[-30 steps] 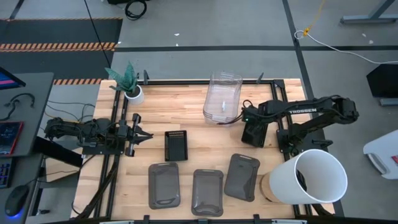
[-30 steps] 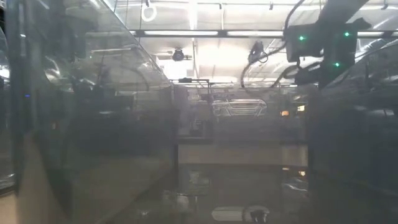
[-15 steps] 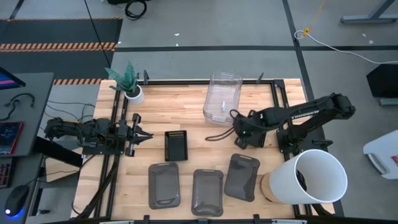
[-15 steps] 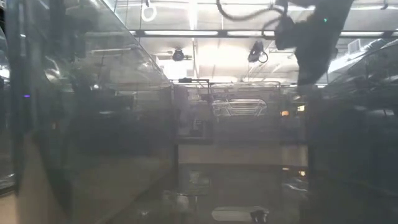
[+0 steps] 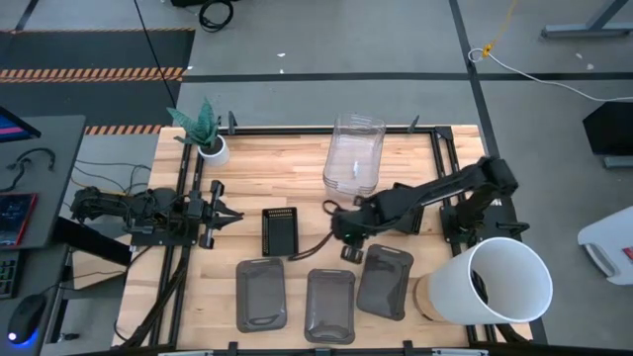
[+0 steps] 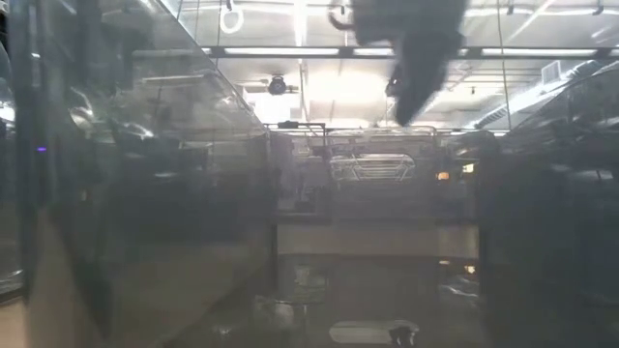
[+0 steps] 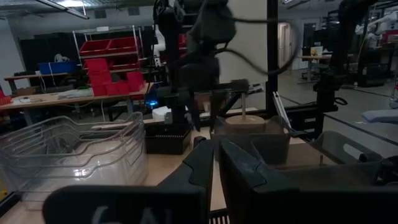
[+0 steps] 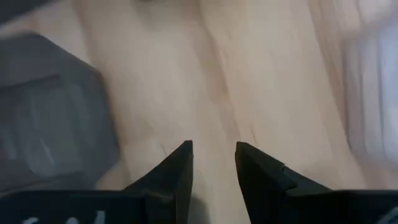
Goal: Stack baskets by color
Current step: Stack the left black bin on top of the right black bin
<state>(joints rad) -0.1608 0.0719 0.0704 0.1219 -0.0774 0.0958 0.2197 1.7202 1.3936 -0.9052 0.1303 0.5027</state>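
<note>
Just below and right of the right gripper (image 5: 342,234), whose partly parted fingers hold nothing, the rightmost grey basket (image 5: 385,281) is seen, its long axis running up-down, far from the left arm.

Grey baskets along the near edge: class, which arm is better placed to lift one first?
Probably the right: its gripper hangs, fingers open and empty, beside the nearest grey basket. The left gripper waits at the table's left edge.

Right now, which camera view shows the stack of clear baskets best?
The high view: the clear baskets show whole from above, at the table's far edge. The left wrist view shows their side. The low view does not show them clearly; the right wrist view shows only a pale blur.
</note>
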